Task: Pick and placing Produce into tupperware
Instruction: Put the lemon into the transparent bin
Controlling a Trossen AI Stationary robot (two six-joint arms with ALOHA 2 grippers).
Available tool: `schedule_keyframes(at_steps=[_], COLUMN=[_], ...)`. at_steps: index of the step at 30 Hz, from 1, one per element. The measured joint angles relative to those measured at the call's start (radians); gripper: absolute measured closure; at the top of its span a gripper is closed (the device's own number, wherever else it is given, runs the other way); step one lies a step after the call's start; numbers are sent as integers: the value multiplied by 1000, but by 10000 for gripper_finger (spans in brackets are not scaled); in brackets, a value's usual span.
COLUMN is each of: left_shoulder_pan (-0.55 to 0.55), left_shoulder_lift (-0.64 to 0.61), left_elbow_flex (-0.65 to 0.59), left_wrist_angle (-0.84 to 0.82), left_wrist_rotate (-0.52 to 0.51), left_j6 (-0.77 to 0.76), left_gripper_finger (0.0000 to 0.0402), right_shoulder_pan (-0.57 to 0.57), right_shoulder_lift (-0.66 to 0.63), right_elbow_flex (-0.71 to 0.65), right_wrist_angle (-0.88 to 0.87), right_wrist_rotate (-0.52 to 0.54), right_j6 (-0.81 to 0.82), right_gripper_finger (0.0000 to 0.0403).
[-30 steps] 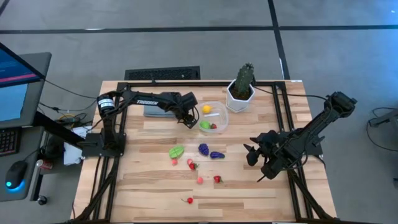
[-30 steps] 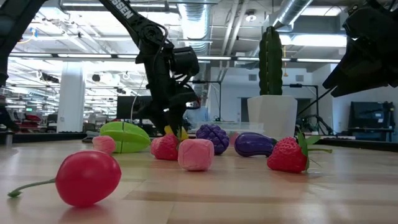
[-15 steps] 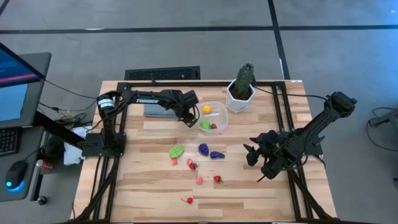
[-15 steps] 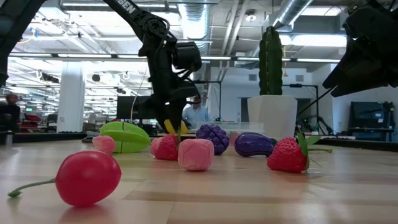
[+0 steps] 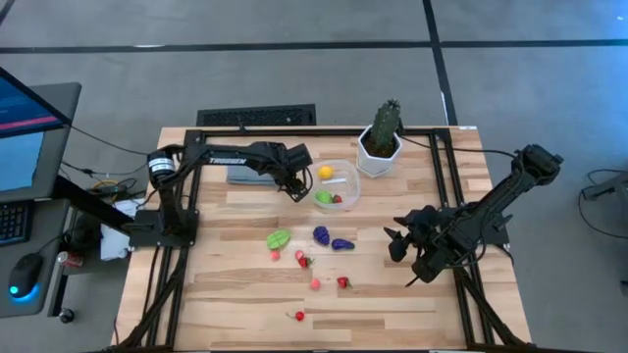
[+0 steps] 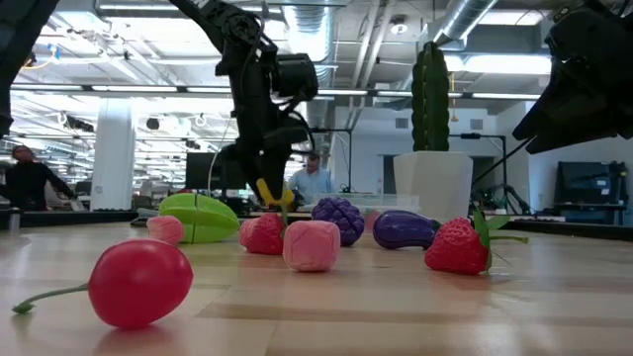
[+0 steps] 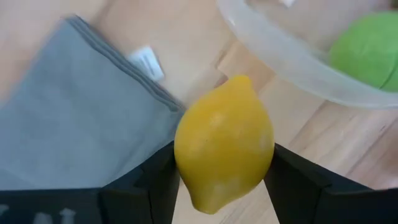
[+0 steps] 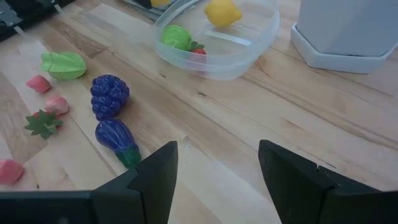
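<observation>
Tupperware (image 5: 335,183) w/ three pcs in already: yellow lemon (image 8: 223,12), green pc (image 8: 176,37), small red pc (image 8: 199,52). Approx. nine still out on table (image 5: 392,304): green star-shaped fruit (image 5: 279,238), purple grape bunch (image 5: 321,234), eggplant (image 5: 341,244), strawberries and pink/red bits nearer front edge, cherry (image 6: 139,282) closest to low cam. So under halfway, by look of it. Left gripper (image 5: 292,186) just beside container's rim, above grey cloth (image 7: 68,118) edge, fingers closed partway on second lemon (image 7: 224,142), clamped both sides, not yet over the container. Right gripper (image 8: 214,168) parked well to the right, fingers apart, holding nothing.
</observation>
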Motion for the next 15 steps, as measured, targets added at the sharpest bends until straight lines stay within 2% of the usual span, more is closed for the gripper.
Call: schedule_keyframes(at_steps=[8, 15], left_shoulder_pan=[-1, -26], left_shoulder_lift=[-94, -108], left_elbow_flex=[0, 1], left_wrist_angle=[39, 126], left_wrist_rotate=[-16, 64], left_j6=[-7, -7], left_gripper_finger=[211, 208], right_shoulder_pan=[0, -2], right_shoulder_lift=[0, 0], right_elbow_flex=[0, 0], right_wrist_angle=[2, 3], right_wrist_rotate=[1, 7], right_j6=[-2, -8], right_gripper_finger=[154, 154])
